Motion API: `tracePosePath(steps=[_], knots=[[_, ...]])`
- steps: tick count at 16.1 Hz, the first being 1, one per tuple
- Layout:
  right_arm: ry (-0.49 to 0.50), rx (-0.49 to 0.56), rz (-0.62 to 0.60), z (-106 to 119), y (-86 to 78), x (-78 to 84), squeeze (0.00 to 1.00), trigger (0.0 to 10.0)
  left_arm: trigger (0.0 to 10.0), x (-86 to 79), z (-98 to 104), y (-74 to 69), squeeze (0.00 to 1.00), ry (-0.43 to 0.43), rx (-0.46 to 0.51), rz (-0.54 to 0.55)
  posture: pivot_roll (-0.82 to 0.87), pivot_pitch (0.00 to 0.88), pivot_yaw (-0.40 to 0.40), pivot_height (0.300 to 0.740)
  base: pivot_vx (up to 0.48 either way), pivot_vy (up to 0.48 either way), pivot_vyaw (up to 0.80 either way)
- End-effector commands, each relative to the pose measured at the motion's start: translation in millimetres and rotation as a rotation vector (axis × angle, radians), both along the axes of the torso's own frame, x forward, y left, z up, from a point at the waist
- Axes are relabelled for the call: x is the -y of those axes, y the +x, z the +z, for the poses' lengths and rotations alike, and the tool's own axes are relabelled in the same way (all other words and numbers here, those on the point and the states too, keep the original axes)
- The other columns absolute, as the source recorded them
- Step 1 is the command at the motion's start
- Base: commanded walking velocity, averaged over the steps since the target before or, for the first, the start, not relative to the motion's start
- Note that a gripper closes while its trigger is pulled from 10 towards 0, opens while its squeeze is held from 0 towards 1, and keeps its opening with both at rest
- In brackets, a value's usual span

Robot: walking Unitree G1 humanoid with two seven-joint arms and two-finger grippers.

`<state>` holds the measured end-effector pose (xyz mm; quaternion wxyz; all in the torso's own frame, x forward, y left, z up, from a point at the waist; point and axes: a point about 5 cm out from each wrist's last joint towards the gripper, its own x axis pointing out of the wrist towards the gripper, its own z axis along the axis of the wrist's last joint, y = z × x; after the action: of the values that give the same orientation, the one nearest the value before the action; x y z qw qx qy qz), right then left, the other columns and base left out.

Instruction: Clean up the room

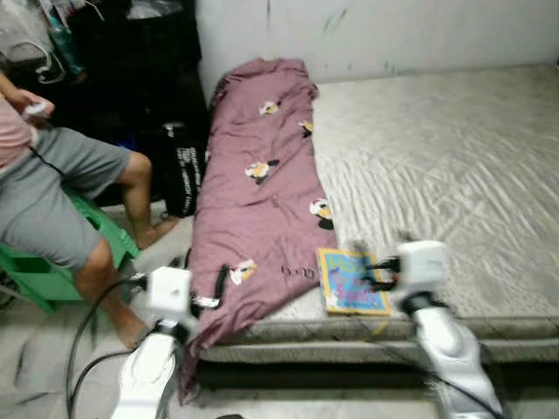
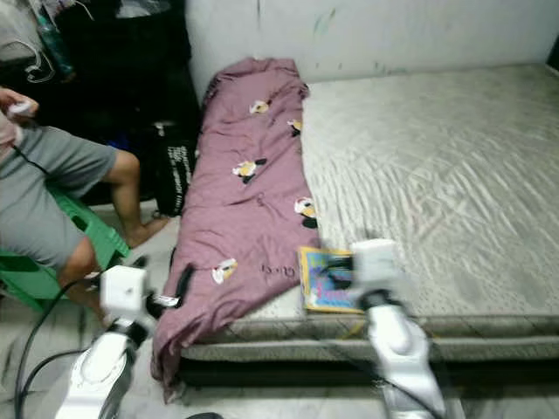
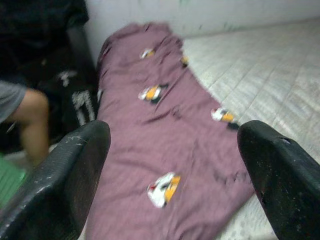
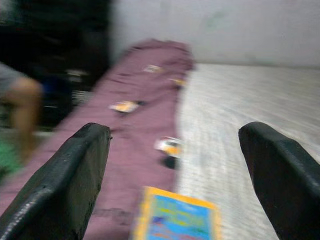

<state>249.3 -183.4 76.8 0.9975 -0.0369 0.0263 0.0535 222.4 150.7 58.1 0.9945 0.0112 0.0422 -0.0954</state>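
Approaching the bed edge with both grippers wide open and empty.

Your right gripper (image 1: 377, 272) moves above the right side of the book (image 1: 351, 281), pointing level over it; your left gripper (image 1: 208, 292) moves in the air above the near end of the purple blanket (image 1: 262, 192). Beyond, the blanket runs along the mattress (image 1: 437, 166) to the wall. A seated person (image 1: 61, 192) is left of the bed; keep clear.

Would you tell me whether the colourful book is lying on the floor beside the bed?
No, the book lies on the mattress near its front edge, beside the purple blanket.
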Motion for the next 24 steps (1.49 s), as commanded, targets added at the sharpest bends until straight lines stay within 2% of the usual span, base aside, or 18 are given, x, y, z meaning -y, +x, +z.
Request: tracePosePath(steps=[1,7,10,14,16,21,24], knots=[[0.014,0.032,0.026,6,6.7,-12.5,0.00,10.0,10.0,-11.0,1,0.7,0.00,0.019,0.001,0.026,-0.04,0.000,0.085,0.740,0.311,0.000,0.00],[0.022,0.044,0.029,5,7.9,-16.4,0.00,10.0,10.0,-12.2,1,1.6,0.00,0.021,0.006,0.018,-0.04,0.000,0.087,0.740,0.318,0.000,0.00],[0.018,0.048,0.025,5,7.5,-15.2,0.00,10.0,10.0,-13.2,-1,2.4,0.00,0.035,-0.010,0.058,-0.04,0.000,0.090,0.740,0.000,0.000,0.00],[0.029,0.072,0.011,7,6.3,-14.5,0.00,10.0,10.0,-9.4,0,3.4,0.00,0.050,-0.006,0.028,-0.06,0.000,0.130,0.740,0.000,0.000,0.00],[0.039,0.074,0.002,7,7.2,-13.7,0.00,10.0,10.0,-7.9,-1,3.5,0.00,0.054,-0.013,0.016,-0.05,0.000,0.122,0.740,0.000,0.000,0.00],[0.046,0.034,0.181,7,22.5,-34.9,0.00,10.0,10.0,-14.8,-4,-11.9,0.00,0.035,-0.015,0.159,0.08,0.000,-0.028,0.740,0.000,0.000,0.00],[0.046,0.016,0.312,7,28.6,-54.1,0.00,10.0,10.0,-18.5,-3,-18.8,0.00,0.036,-0.008,0.194,0.10,0.000,-0.058,0.740,0.000,0.000,0.00]])
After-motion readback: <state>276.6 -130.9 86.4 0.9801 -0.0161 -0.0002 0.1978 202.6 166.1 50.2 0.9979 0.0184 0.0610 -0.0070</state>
